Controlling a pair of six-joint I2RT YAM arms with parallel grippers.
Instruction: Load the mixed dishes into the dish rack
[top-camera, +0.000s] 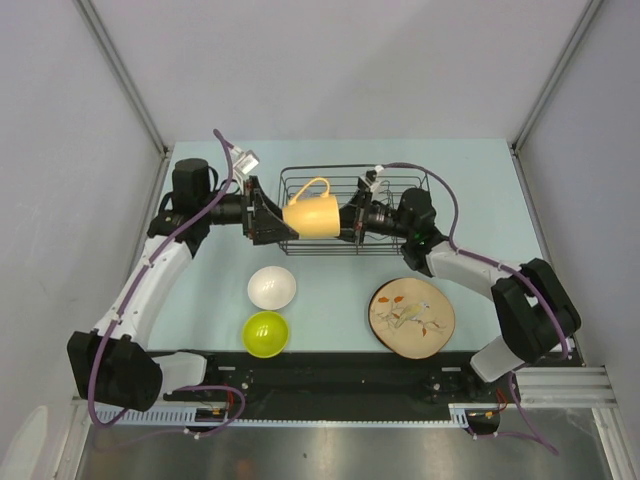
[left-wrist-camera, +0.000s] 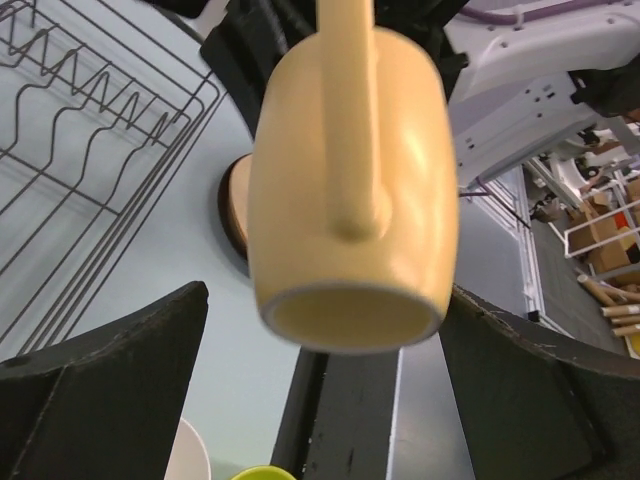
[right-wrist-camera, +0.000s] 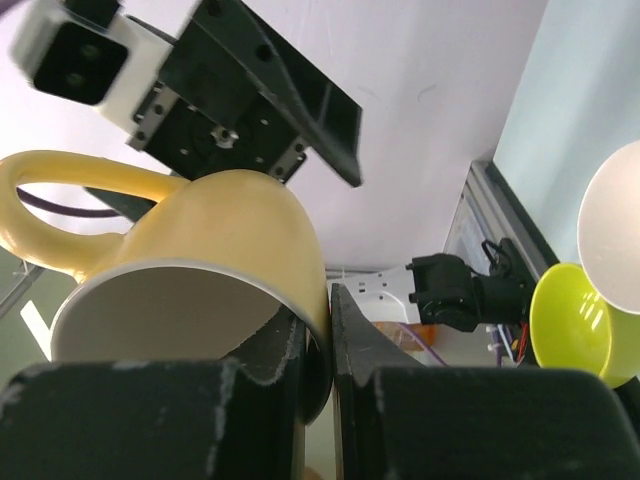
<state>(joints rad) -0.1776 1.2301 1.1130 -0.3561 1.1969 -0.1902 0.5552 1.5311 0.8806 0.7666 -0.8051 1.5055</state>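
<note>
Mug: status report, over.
Right gripper shut on mug rim. Left gripper open, flanking mug. Mug tipped sideways above rack. Nothing seen in the way.

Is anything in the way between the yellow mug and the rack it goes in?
Nothing visible. The right end effector pinches the yellow mug by its rim over the near edge of the dish rack. The open left end effector sits beside the mug, not under it.
</note>
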